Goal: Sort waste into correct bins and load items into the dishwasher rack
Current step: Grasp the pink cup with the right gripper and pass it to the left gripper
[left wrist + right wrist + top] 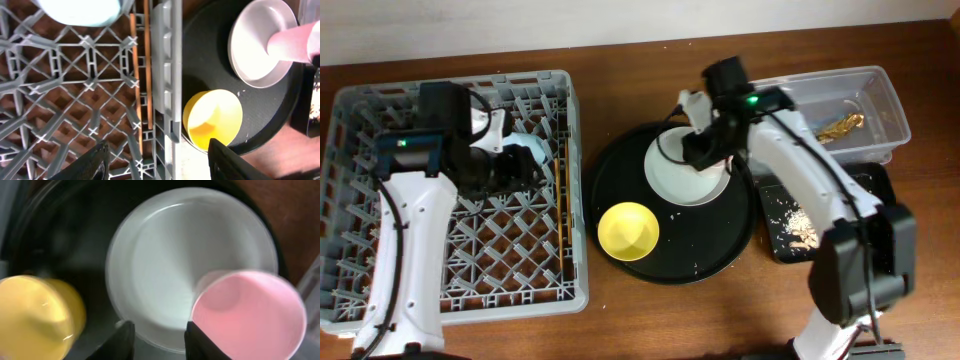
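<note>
Black round tray [60,230], pink cup [250,315] just beside right tool [160,342]

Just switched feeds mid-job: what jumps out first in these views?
The big grey rack fills the left side, with the left gripper open above it and a blue cup in it. In the middle, a round black tray carries a bright yellow bowl and a white plate, with a pink cup at the plate's edge beside the closing right gripper.

Dark brown wood-grain table [620,320]; pale strip [520,25] beyond far edge; soft even light.
</note>
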`<state>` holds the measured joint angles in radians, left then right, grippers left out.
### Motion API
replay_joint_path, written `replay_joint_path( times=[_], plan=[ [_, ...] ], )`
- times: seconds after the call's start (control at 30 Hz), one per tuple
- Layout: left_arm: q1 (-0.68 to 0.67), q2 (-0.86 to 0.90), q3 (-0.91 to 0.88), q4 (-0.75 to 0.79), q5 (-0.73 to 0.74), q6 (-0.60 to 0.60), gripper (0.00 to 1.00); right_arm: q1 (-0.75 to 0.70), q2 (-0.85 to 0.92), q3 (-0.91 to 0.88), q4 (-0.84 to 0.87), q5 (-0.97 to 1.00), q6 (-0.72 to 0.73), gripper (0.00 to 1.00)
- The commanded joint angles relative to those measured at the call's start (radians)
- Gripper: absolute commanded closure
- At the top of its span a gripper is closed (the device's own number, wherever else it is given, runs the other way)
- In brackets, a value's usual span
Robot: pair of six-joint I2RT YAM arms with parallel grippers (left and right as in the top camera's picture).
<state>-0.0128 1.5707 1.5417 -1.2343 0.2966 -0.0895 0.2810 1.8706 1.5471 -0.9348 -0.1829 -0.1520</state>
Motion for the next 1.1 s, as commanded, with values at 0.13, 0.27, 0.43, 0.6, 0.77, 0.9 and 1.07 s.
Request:
replay_joint_path(
  times=[0.13,0.27,0.43,0.6,0.77,0.9,1.07],
  plan=[
    [-0.026,0.002,-0.002,0.002,-0.004,0.042,0.39,0.034,0.069,-0.008,0.025,0.195,0.038,0.73],
    [-0.026,0.002,-0.002,-0.011,-0.004,0.042,0.39,0.034,0.086,-0.017,0.019,0.194,0.038,0.81],
    [-0.026,0.002,-0.002,-0.016,-0.004,0.042,0.38,0.034,0.086,-0.027,-0.003,0.192,0.038,0.83],
    [-0.026,0.002,-0.002,-0.012,-0.004,0.042,0.37,0.034,0.072,-0.01,0.002,0.182,0.038,0.96],
    [-0.026,-0.008,-0.002,0.014,0.233,0.137,0.28,0.032,-0.032,0.293,-0.226,-0.112,0.038,0.96],
    [-0.023,-0.056,-0.002,0.01,0.751,0.406,0.09,0.031,-0.141,0.487,-0.453,-0.398,0.015,0.96],
    [-0.024,-0.095,-0.002,-0.017,0.959,0.489,0.01,0.031,-0.303,0.494,-0.561,-0.685,-0.129,0.96]
  ],
)
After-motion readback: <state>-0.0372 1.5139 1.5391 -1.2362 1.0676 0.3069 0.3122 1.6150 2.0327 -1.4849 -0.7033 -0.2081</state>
